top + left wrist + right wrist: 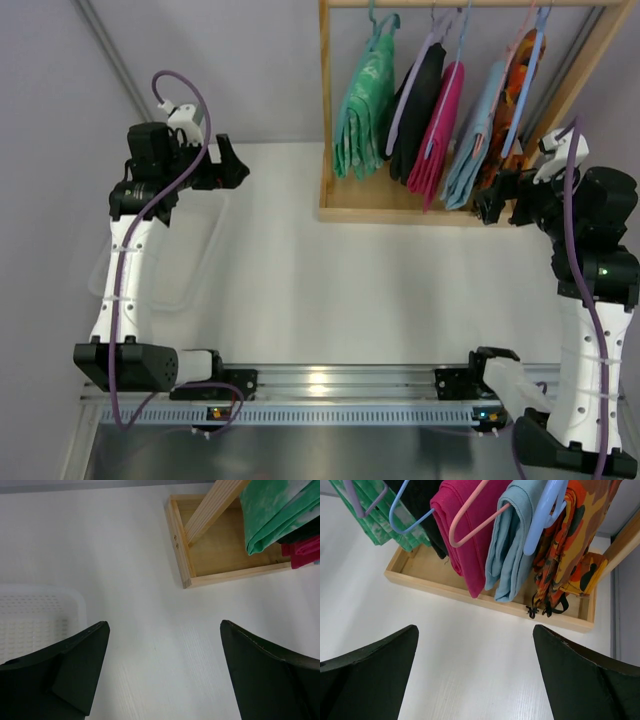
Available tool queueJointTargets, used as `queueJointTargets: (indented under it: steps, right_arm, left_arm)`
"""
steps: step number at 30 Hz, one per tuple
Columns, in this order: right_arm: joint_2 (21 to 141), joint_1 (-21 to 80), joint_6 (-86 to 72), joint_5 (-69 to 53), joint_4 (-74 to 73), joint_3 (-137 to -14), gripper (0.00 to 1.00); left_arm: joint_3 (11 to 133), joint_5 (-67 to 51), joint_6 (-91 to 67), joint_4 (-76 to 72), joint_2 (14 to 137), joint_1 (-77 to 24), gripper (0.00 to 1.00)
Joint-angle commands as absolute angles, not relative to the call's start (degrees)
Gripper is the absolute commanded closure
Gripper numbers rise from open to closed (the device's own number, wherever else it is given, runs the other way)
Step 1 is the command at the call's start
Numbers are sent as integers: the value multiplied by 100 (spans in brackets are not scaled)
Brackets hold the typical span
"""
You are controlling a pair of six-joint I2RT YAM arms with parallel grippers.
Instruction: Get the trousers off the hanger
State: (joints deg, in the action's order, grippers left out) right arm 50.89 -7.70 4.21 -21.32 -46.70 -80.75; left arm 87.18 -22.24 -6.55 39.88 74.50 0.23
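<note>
The white tabletop (330, 290) carries a light wooden rack (395, 212) with a tray-like base, set along the far edge and reaching toward the far-right corner. A translucent white plastic basket (215, 235) lies by the left edge.

Five folded pairs hang side by side from the rack's top rail. From left to right they are the mint-green patterned trousers (365, 100), the black trousers (420, 110), the magenta pink trousers (440, 130), the light blue trousers (475, 150) and the orange patterned trousers (515, 90). Each is draped over a thin plastic hanger. The right wrist view shows a pale blue hanger through the magenta pair and a pink hanger through the light blue pair.

The right tool (487, 205) hovers near the far-right corner, just beside the front rail of the rack's base and facing the lower ends of the light blue and orange pairs. Its jaws are spread wide and hold nothing. The left tool (235, 172) hangs over the far end of the basket, well apart from the rack, also spread wide and empty.

No pair is off its hanger, so the step in hand looks like the approach to a first grasp. The next move probably calls for the right tool to reach a hanging fold, close on the cloth alone and draw it sideways off the hanger bar. The light hanger may swing or lift from the rail.
</note>
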Motion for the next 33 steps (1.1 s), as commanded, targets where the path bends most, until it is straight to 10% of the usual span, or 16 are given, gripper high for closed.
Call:
queueJointTargets:
  steps: [1, 33]
  right_arm:
    - [5115, -844, 308, -2259, -4456, -8393, 1]
    - [5985, -976, -527, -3015, -4131, -9554, 1]
  left_arm:
    - [9201, -2468, -747, 3691, 7549, 26, 1]
    - [12357, -4887, -4975, -1099, 10863, -2126, 11]
